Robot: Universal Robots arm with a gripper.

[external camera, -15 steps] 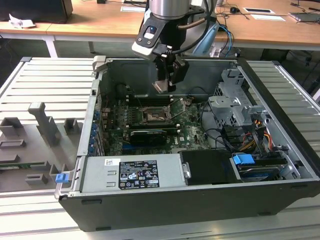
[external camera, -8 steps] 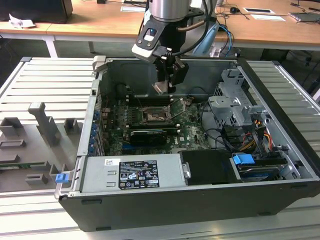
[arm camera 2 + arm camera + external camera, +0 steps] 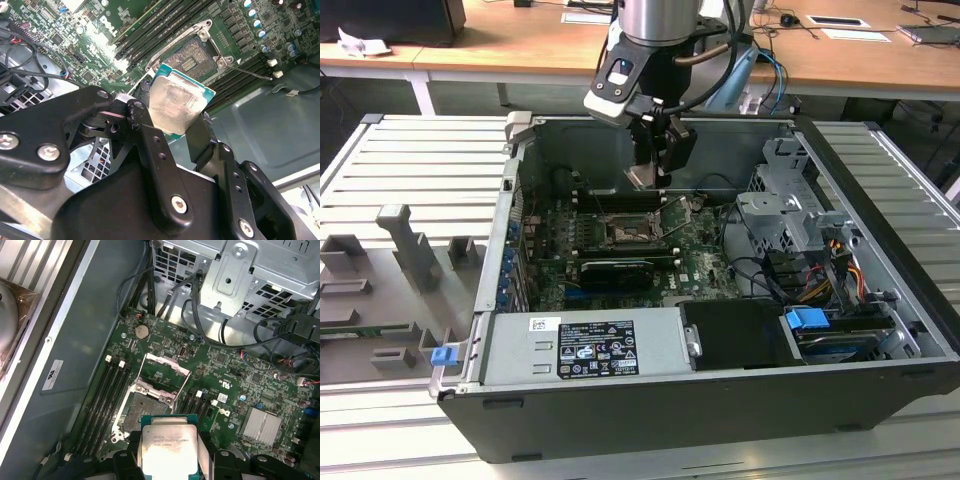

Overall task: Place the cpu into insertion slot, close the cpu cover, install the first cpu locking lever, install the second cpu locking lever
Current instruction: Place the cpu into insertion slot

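Second wrist view: 2 fingers [image 3: 199, 137] clamp 1 cpu [image 3: 177, 107], nr 1 uncovered insertion slot [image 3: 192, 57], no contact.

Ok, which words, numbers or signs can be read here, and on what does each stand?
Black label on the power supply: print too small to read.
White sticker on the case wall: too small to read.
Marking on the cpu top: too faint to read.
White lettering on the motherboard: too small to read.
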